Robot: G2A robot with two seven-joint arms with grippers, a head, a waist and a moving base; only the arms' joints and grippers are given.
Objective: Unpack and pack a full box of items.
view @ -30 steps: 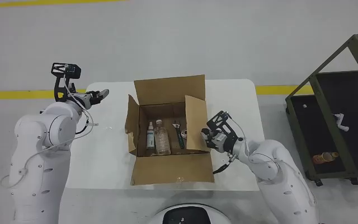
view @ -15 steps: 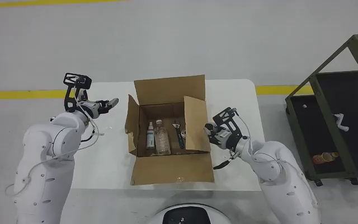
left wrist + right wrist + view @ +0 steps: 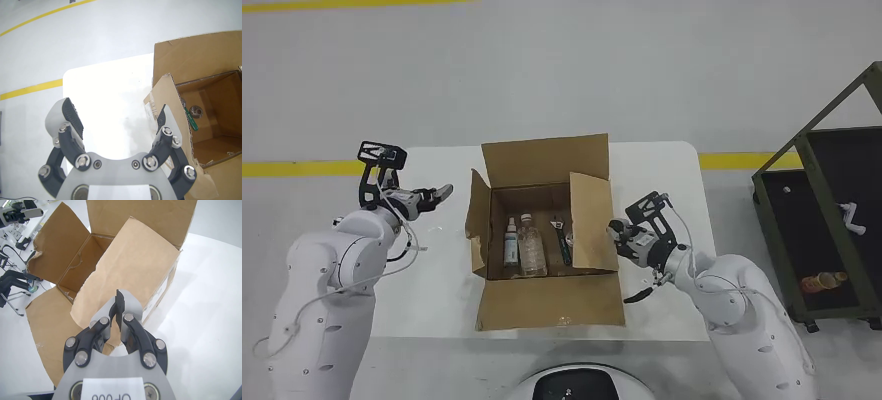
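On the white table (image 3: 432,282), showing the open box (image 3: 547,300) at the middle, holding bottles (image 3: 532,252) and a wrench (image 3: 562,241). Hovering the left gripper (image 3: 116,109) spread wide, apart from its left flap (image 3: 478,215). Holding the right gripper (image 3: 119,300) pressed together, empty, just beside the right flap (image 3: 592,220).

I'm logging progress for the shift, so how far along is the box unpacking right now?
Barely begun. Done: the cardboard box has its flaps open. In hand: nothing; the left gripper hangs beside the box, jaws open, and the right gripper sits at the right flap, jaws shut. Left: a white bottle, a clear bottle, a wrench and a round metal part lie inside.
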